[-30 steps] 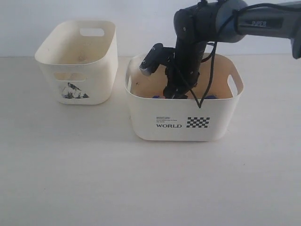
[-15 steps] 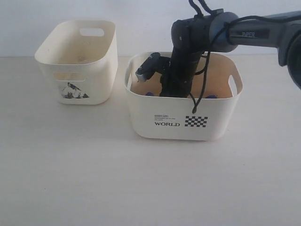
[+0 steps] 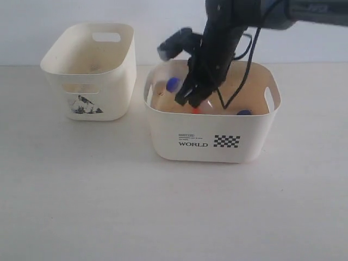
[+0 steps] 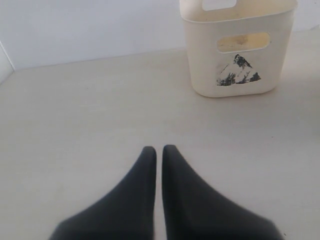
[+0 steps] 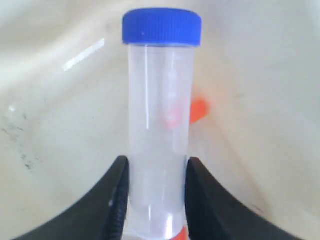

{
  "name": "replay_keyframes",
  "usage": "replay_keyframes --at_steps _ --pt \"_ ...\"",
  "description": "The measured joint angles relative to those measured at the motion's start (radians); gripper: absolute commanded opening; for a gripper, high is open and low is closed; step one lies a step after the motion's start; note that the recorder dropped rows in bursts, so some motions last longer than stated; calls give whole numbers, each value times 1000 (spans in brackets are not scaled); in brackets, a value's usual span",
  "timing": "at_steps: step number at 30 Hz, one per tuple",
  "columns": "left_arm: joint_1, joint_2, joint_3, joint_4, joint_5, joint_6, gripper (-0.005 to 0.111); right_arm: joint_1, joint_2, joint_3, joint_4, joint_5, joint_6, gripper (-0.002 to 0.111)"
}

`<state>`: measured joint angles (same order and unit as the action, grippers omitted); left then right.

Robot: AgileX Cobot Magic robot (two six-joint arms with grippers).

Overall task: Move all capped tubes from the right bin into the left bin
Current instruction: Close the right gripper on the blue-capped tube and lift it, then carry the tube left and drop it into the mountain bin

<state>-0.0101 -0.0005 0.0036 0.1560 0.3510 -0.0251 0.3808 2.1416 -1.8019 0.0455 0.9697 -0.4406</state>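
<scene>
My right gripper (image 3: pixel 188 98) is shut on a clear tube with a blue cap (image 3: pixel 173 84) and holds it tilted just above the floor of the wide "WORLD" right bin (image 3: pixel 163 138). In the right wrist view the tube (image 5: pixel 160 100) stands between the two black fingers (image 5: pixel 115 190). An orange-red cap (image 3: pixel 196 110) (image 5: pixel 199 110) lies in the bin below it, and a second blue cap (image 3: pixel 243 112) shows near the front wall. The narrower left bin (image 3: pixel 89 81) (image 4: pixel 235 55) carries its dark picture. My left gripper (image 4: pixel 156 150) is shut and holds nothing, over the table.
The pale table (image 3: pixel 163 206) runs wide in front of both bins. A dark cable (image 3: pixel 239 81) hangs from the right arm (image 3: pixel 228 22) into the right bin. A white wall stands behind the bins.
The right gripper has risen from deep in the right bin, lifting a blue-capped tube with it; the orange-red cap now shows beneath. The left bin has not moved.
</scene>
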Motion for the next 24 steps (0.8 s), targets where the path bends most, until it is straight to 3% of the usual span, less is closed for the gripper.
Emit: replay_keyframes --at_steps 10,13,17,24 --pt "0 0 0 0 0 0 4 0 -172 -2 18 27 97 0" --pt "0 0 0 0 0 0 4 0 -185 -2 155 -12 84 0" --pt "0 0 0 0 0 0 4 24 -185 -2 433 -168 -15 0" --pt "0 0 0 0 0 0 4 178 -126 -2 515 -550 -54 0"
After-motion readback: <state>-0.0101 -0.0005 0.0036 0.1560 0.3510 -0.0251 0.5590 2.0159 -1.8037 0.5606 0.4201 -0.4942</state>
